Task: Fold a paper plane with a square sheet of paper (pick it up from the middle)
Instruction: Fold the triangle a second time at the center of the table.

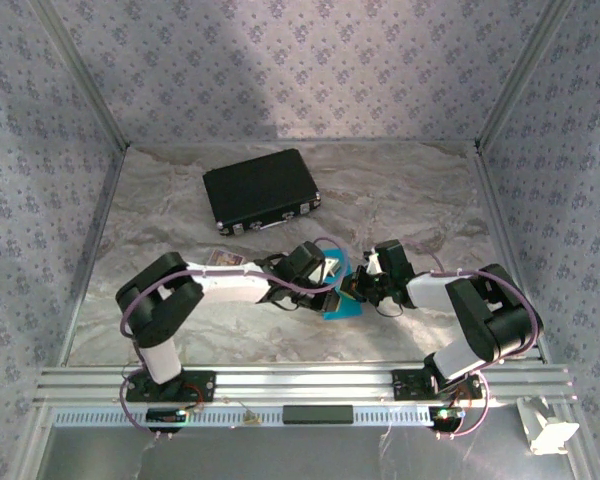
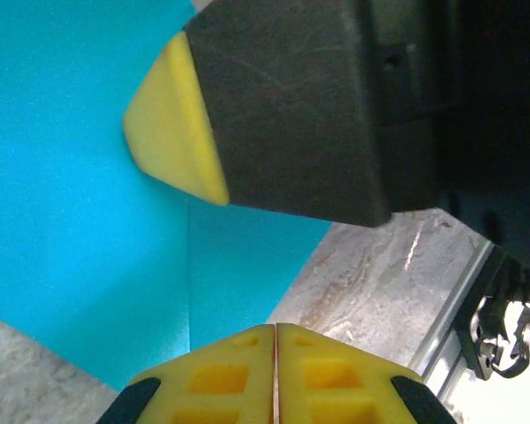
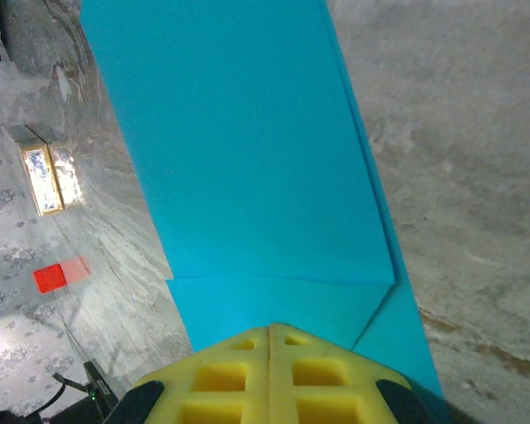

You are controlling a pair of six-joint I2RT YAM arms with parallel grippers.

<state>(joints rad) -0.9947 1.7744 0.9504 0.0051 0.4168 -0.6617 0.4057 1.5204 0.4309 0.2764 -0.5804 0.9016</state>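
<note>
The left gripper and right gripper were held fully closed, tips set down on the partly folded blue paper, which was laid flat on the table between them, seemingly so that its creases could be pressed.

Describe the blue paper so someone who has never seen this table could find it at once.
On the marble-patterned table, look nearer than the black case, between the left arm and the right arm. There sits the sheet of paper, partly folded. It alone is bright cyan, unlike the red block and the small printed card nearby.
</note>
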